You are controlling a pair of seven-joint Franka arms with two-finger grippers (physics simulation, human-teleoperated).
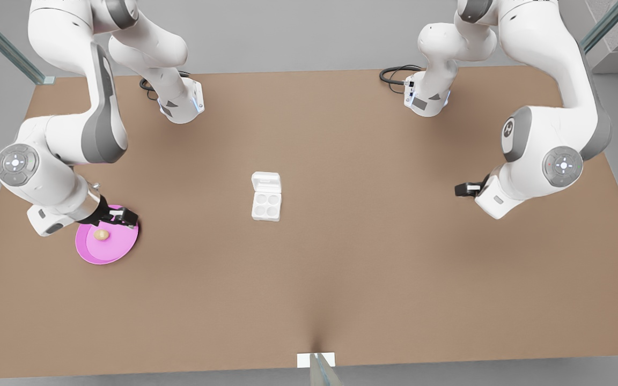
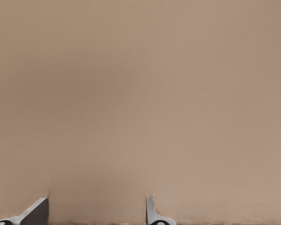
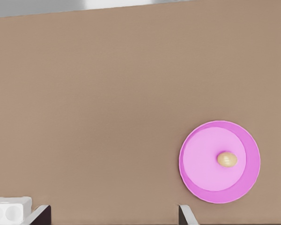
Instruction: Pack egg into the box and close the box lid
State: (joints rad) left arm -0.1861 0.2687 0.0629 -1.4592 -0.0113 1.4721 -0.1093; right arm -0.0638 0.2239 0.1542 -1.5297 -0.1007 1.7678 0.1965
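Holding right tool (image 1: 118,216) spread above pink plate (image 1: 86,254), high up and well to the side of egg (image 1: 102,235) lying loose on it

Judging egg light, smooth, brittle, apt to roll; to be pinched gently across its narrow middle

Noting box (image 1: 266,206) mid-bench (image 1: 341,279), well apart, box lid (image 1: 266,182) open, four cups empty

Keeping left tool (image 1: 464,188) waiting, released

Bright, even, diffuse light; soft faint shadows on table (image 1: 341,279) under arms; no glare, blur.
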